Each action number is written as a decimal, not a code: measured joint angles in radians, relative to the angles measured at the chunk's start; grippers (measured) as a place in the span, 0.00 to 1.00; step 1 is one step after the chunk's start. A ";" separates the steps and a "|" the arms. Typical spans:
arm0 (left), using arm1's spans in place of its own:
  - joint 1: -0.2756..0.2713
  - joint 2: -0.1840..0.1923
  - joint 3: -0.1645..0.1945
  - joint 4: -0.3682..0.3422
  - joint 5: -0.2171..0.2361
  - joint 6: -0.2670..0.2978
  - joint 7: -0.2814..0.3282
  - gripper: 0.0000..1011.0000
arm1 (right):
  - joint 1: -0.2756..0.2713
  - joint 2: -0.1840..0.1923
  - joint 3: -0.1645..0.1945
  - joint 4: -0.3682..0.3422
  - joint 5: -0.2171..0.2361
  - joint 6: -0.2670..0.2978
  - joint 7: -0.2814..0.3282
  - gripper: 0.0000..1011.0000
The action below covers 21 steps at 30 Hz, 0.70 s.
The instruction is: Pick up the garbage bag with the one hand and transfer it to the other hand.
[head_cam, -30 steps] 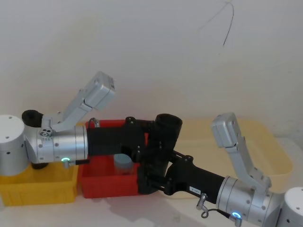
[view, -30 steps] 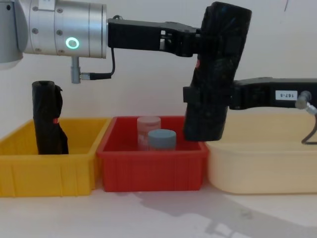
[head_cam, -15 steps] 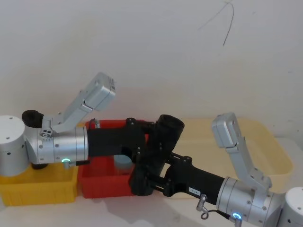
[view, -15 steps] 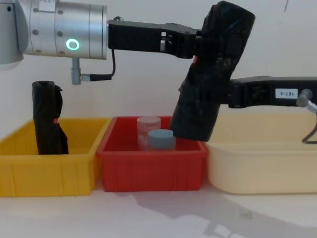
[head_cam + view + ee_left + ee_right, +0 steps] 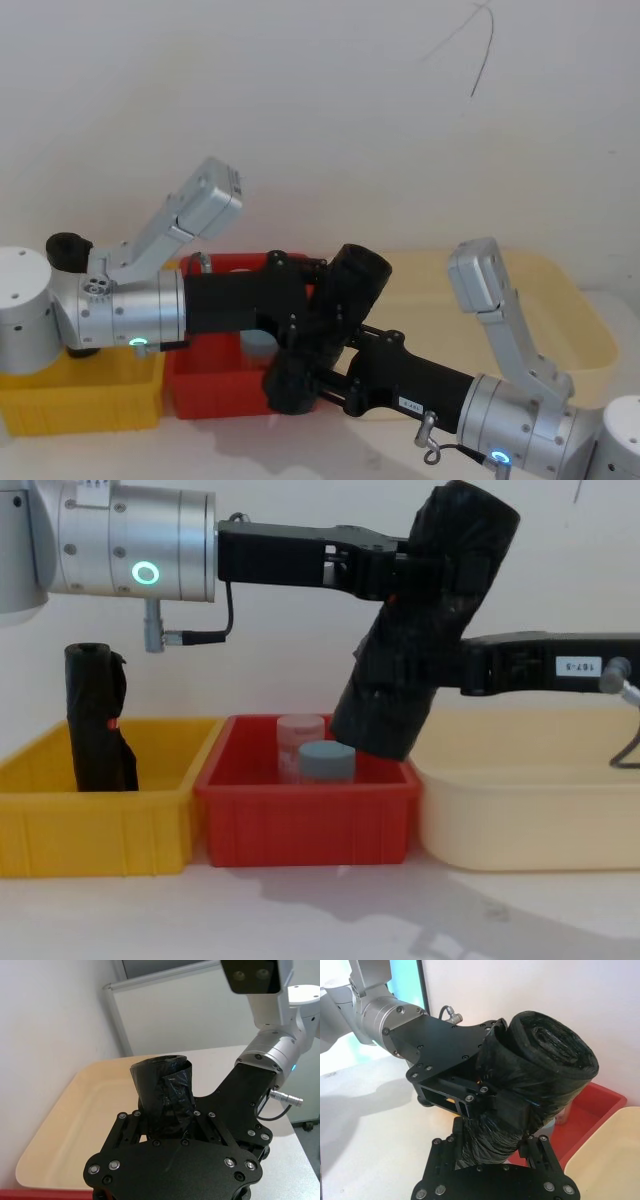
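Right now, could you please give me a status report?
Left gripper and right gripper shut on garbage bag. Bag tilted above red bin. Jars near lower end.

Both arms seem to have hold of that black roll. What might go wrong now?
1. The bag is tilted, with the left gripper near its top and the right gripper at its middle. If the left lets go before the right holds firmly, it may drop.
2. Its lower end hangs above the jars in the red bin; a slip might knock them.
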 joint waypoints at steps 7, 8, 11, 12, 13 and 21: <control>0.009 0.000 -0.001 0.003 -0.012 -0.065 -0.028 0.36 | 0.000 0.000 0.000 -0.001 0.001 0.000 0.002 0.58; 0.010 0.000 -0.002 0.003 -0.014 -0.072 -0.031 0.36 | 0.000 0.000 0.000 -0.001 0.001 0.000 0.002 0.58; 0.015 0.000 -0.005 0.003 -0.024 -0.099 -0.044 0.36 | 0.000 0.000 0.000 -0.001 0.001 0.001 0.002 0.58; 0.016 0.000 -0.006 0.003 -0.027 -0.104 -0.047 0.36 | 0.000 0.000 0.000 -0.001 0.001 0.001 0.002 0.58; 0.017 0.000 -0.006 0.003 -0.028 -0.110 -0.050 0.36 | 0.000 0.000 0.000 -0.001 0.001 0.001 0.002 0.58; 0.024 0.003 -0.009 0.002 -0.049 -0.146 -0.069 0.36 | 0.000 0.001 0.000 -0.001 0.002 0.001 0.002 0.58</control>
